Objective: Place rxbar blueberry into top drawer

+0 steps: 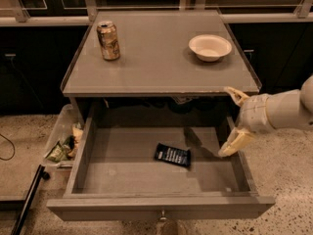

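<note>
The rxbar blueberry, a small dark navy bar with pale lettering, lies flat on the floor of the top drawer, right of its middle. The grey drawer is pulled fully out below the table, and its small metal knob shows on the front panel. My gripper is open and empty. It hangs over the drawer's right wall, to the right of the bar and apart from it, with its pale fingers spread one above the other.
A gold drink can stands at the back left of the grey table top. A white bowl sits at the back right. A clear plastic bin of wrappers stands on the floor left of the drawer. A dark pole lies at the lower left.
</note>
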Controlling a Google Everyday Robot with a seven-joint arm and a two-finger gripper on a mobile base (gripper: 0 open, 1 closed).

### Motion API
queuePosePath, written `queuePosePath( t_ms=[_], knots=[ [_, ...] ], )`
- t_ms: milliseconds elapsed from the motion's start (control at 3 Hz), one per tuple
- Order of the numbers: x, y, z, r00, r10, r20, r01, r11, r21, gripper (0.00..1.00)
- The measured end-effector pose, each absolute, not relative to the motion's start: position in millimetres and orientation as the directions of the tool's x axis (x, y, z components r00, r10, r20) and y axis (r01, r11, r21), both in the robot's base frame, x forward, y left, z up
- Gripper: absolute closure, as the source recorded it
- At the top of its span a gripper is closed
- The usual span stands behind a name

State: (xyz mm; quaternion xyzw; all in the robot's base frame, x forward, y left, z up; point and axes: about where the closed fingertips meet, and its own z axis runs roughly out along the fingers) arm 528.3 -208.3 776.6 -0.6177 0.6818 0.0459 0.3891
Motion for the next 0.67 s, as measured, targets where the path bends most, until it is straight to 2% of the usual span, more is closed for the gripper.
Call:
queuePosePath(
  t_ms=[333,667],
  knots=[
    [519.4,-206.1,821.6,0.121,-0.834,-0.538,-0.871,0.171,-0.461,0.00],
    [518.0,-205.1,823.2,0.124,-0.834,-0.537,-0.872,0.167,-0.460,0.00]
  ],
)
